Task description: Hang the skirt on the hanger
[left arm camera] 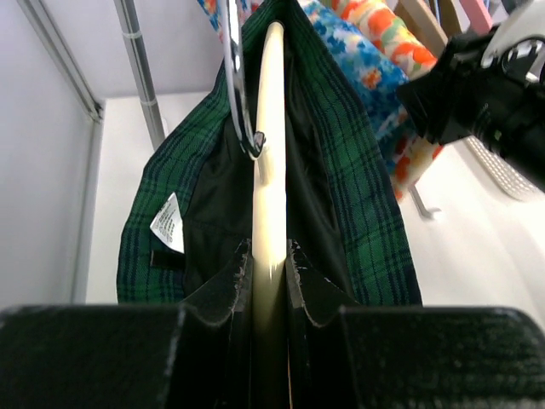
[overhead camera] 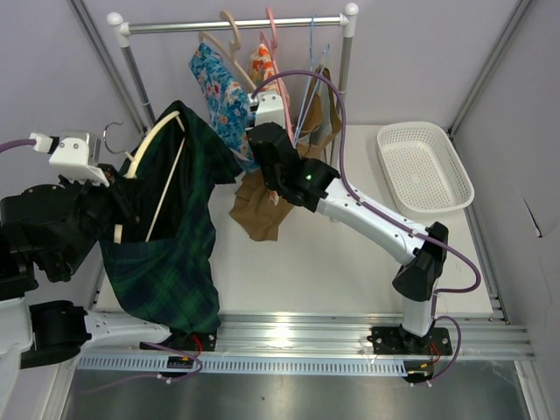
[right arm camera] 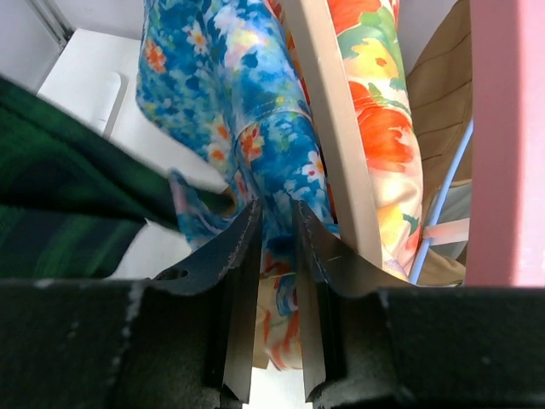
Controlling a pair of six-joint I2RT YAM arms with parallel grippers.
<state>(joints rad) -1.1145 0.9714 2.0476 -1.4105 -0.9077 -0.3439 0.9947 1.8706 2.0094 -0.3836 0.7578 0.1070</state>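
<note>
The left pincer clenches the hanger, with the skirt draped over it above the desk. The right pincer sits narrowed at the floral garment; whether it grips I cannot tell. Snagged cloth there could tug the skirt off.

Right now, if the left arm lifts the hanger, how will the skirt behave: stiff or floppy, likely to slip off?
Probably floppy: the skirt hangs in loose folds below the hanger. It may slide, since the hanger's arms look smooth and no clips show. The hanger itself looks rigid in the left gripper, so it should lift cleanly.
</note>
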